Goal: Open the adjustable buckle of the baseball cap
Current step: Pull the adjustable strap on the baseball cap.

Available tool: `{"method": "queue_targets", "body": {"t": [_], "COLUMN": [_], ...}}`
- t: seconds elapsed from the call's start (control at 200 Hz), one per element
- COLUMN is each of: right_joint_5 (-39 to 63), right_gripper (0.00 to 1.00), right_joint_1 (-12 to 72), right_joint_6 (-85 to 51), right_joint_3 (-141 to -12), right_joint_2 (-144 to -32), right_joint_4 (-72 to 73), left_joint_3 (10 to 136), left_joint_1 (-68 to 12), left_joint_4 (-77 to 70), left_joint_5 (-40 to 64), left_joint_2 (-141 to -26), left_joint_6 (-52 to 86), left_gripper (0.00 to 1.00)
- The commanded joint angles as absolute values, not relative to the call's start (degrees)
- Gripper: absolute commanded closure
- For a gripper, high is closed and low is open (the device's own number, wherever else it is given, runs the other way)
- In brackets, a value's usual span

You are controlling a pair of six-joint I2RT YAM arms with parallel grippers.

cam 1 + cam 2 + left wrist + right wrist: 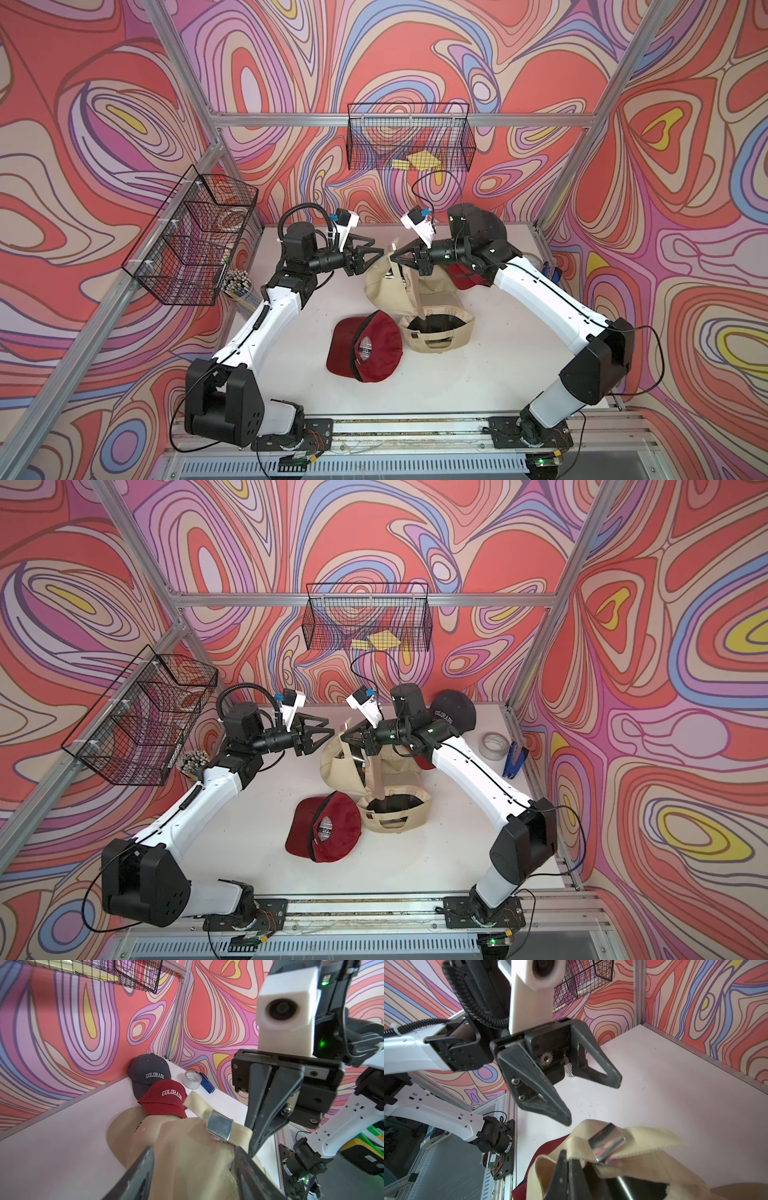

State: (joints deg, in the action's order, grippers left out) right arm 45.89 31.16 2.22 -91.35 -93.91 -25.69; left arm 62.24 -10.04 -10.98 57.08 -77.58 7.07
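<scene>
A beige baseball cap [386, 286] hangs lifted at mid-table, seen in both top views [336, 766]. Its strap carries a shiny metal buckle [219, 1128], also visible in the right wrist view [607, 1145]. My right gripper [392, 257] is shut on the strap just beside the buckle [568, 1156]. My left gripper [377, 246] faces it with its jaws open and holds nothing. It sits a short way off the strap [591, 1103]. In the left wrist view the cap's cloth lies beyond the open left gripper [194, 1149].
A second beige cap [436, 332] and a red cap [365, 345] lie in front. Another red cap [166, 1097] and a dark cap [453, 712] sit at the back right, near a tape roll [494, 746] and a blue stapler [513, 760]. Wire baskets [191, 237] hang left and behind [411, 137].
</scene>
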Motion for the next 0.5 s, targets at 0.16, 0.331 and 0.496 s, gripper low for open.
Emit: {"method": "queue_targets", "body": {"t": [0.16, 0.331, 0.496], "right_joint_5": [46.9, 47.1, 46.6], "right_gripper": [1.00, 1.00, 1.00], "right_joint_1": [31.2, 31.3, 31.3], "right_joint_6": [7.8, 7.8, 7.8], "right_joint_3": [-94.6, -94.7, -94.5], "right_joint_2": [-95.6, -95.9, -96.2], "right_joint_4": [-30.9, -30.7, -30.9], "left_joint_3": [59.2, 59.7, 64.8], "left_joint_1": [-9.3, -9.3, -10.0], "left_joint_4": [-18.0, -17.9, -1.1], "left_joint_5": [61.9, 62.1, 63.0], "left_joint_2": [-76.0, -78.4, -80.0], "left_joint_6": [-0.6, -5.7, -19.6], "left_gripper": [0.35, 0.35, 0.35]}}
